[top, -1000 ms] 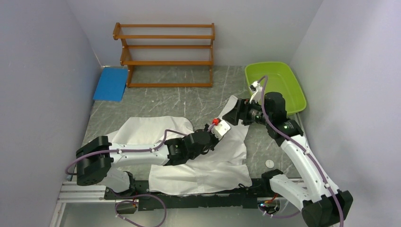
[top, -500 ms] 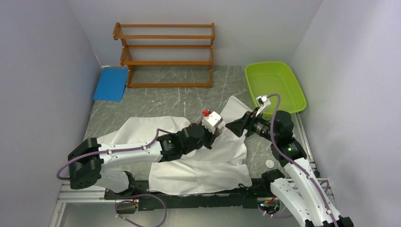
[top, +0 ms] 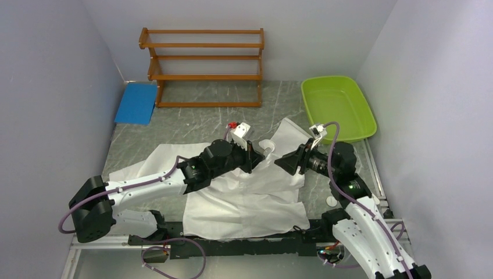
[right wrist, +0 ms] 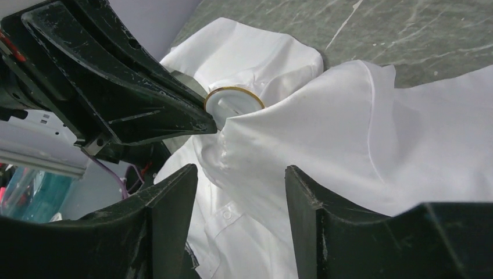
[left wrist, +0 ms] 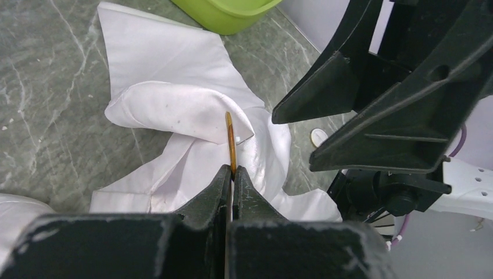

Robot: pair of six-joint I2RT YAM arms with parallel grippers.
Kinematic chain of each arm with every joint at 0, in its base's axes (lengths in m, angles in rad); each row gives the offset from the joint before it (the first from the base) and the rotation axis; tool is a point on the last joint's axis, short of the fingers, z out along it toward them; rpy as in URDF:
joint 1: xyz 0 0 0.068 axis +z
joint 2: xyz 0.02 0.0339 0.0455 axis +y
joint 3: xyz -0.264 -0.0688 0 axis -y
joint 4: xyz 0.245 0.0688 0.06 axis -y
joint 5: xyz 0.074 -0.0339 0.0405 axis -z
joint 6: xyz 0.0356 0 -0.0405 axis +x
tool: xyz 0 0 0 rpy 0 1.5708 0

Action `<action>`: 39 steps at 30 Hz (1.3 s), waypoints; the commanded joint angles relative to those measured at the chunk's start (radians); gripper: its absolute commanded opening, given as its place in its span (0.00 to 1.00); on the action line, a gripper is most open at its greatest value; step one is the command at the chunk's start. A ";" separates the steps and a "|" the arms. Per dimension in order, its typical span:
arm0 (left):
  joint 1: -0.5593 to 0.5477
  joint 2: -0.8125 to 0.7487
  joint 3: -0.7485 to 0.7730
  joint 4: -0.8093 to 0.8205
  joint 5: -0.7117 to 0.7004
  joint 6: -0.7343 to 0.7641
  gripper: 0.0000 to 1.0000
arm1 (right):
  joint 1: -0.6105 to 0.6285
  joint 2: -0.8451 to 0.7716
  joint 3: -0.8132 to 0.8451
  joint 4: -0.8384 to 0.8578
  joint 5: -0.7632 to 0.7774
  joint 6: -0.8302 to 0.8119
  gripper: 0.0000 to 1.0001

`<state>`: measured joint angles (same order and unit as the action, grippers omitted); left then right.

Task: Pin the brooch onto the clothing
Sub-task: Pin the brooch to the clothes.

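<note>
Here, brooch [left wrist: 231, 142] in left claw [left wrist: 232, 174] (over shirt [left wrist: 168, 110])

Your left arm [top: 145, 185] stretches low toward two o'clock, and its left gripper [top: 253, 158] is pinched tight on the brooch [left wrist: 230, 139]. Your right arm [top: 360, 221] is folded at the elbow. The right gripper [top: 280, 161] points to nine o'clock with jaws parted, its tips facing the left's, near but apart.

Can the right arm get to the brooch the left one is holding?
Probably yes: the right tool is open and faces the brooch, though a fold of shirt hides its lower edge.
</note>
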<state>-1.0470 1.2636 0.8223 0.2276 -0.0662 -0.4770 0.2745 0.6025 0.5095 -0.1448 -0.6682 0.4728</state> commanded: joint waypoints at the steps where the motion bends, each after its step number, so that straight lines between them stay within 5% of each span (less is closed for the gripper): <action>1: 0.027 -0.042 -0.008 0.082 0.085 -0.069 0.03 | -0.004 0.046 0.000 0.135 -0.053 -0.003 0.58; 8: 0.051 -0.044 -0.013 0.099 0.128 -0.092 0.03 | -0.001 0.157 -0.005 0.269 -0.108 0.024 0.44; 21: 0.078 -0.031 -0.013 0.123 0.180 -0.116 0.03 | 0.033 0.240 -0.004 0.289 -0.115 0.020 0.01; 39: 0.103 -0.024 -0.049 0.211 0.238 -0.159 0.03 | 0.170 0.316 0.078 0.098 0.078 -0.042 0.00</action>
<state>-0.9424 1.2568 0.7586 0.3103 0.1219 -0.6136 0.4156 0.9127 0.5350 -0.0319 -0.6270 0.4458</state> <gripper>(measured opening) 0.033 0.009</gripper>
